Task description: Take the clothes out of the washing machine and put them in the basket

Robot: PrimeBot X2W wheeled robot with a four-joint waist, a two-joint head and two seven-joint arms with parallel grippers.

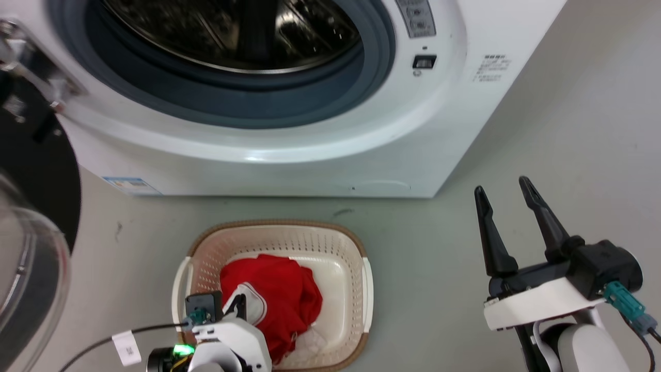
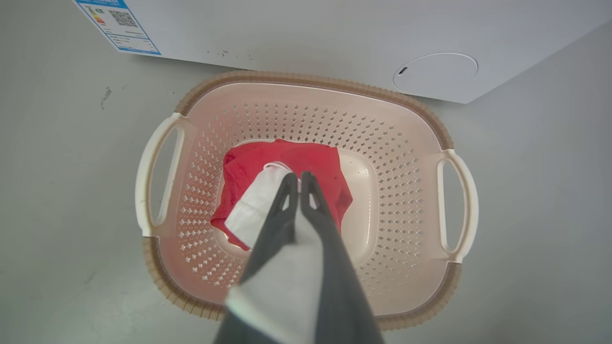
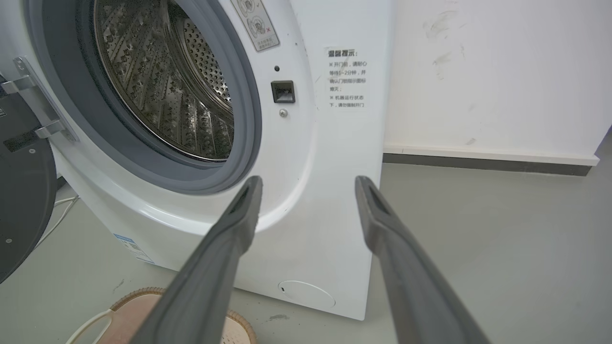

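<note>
The red clothes (image 1: pixel 281 289) lie bunched in the cream basket (image 1: pixel 279 226) on the floor in front of the washing machine (image 1: pixel 310 170). My left gripper (image 1: pixel 238 309) points down into the basket. In the left wrist view that gripper (image 2: pixel 297 179) is shut, its tips pinched on the clothes (image 2: pixel 296 160), with white fabric draped along the fingers above the basket (image 2: pixel 311 79). My right gripper (image 1: pixel 506 196) stands open and empty to the right of the basket. In its own view it (image 3: pixel 308 184) faces the washing machine (image 3: pixel 311 191), whose steel drum (image 3: pixel 167 86) holds no clothing that I can see.
The porthole door (image 1: pixel 31 217) hangs open at the far left. Bare grey floor (image 1: pixel 568 155) lies to the right of the machine. A white wall with a dark skirting (image 3: pixel 478 162) runs behind it. A cable with a white tag (image 1: pixel 126 346) trails from my left wrist.
</note>
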